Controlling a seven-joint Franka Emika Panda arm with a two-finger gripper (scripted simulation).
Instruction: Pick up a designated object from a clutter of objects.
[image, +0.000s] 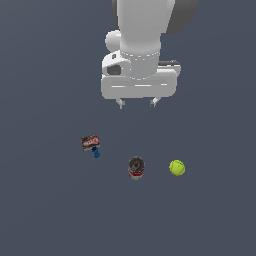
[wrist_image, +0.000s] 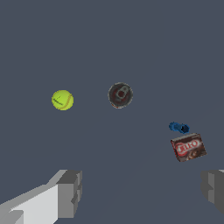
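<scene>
**Gripper spread wide above the clutter, holding nothing**

The gripper hangs over the dark floor with its two fingers spread wide apart — nothing sits between them. In the wrist view the finger pads frame the scene, one on each side, both clear of every item.

The brown box with red-and-white lettering lies flat on the floor, below the gripper and off toward the exterior view's left, well apart from the fingertips. In the wrist view it lies closest to one finger, yet not touching it. Just beside the box, nearly touching one edge, lies the tiny blue bone-shaped piece.

The dark can stands upright almost straight below the gripper's middle — its round top faces the wrist camera. The yellow-green ball rests beyond the can toward the exterior view's right, apart from it.
</scene>
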